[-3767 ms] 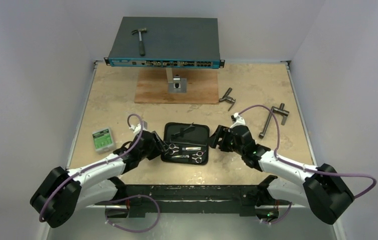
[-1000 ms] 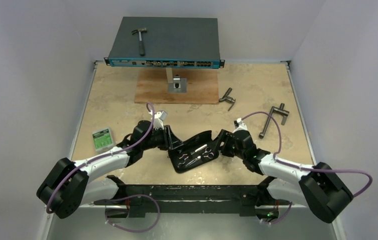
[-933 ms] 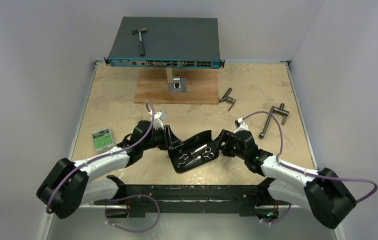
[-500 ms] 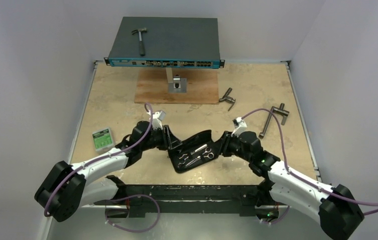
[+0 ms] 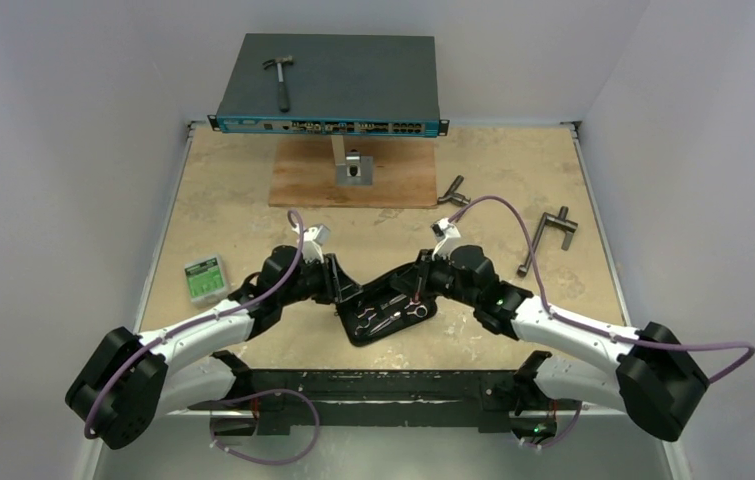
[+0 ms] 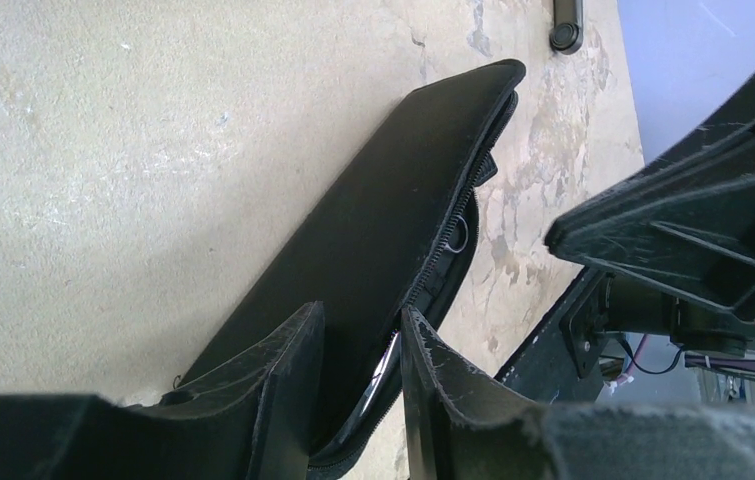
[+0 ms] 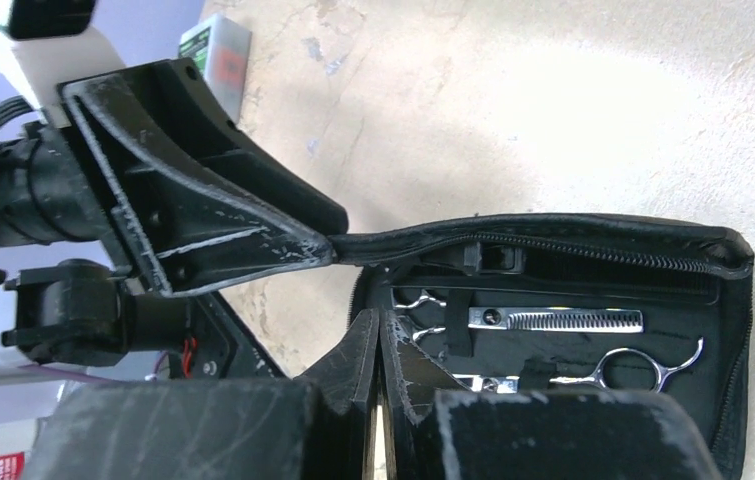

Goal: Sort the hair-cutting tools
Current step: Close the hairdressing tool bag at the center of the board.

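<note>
- Gripping the rim of the black case [image 6: 373, 220], the left fingers [image 6: 283, 390] prop its lid half open; a firm pinch prevents slipping.
- Just beyond, the right fingers [image 7: 358, 365] are pressed shut by the case's raised lid; what they pinch is unclear.
- Inside, the silver scissors [image 7: 553, 320] lie strapped, on the desk [image 5: 253, 200] between the arms; widen the lid first.

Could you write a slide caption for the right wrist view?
Left tool holds the black zip case open; silver scissors lie strapped inside; right tool shut.
</note>
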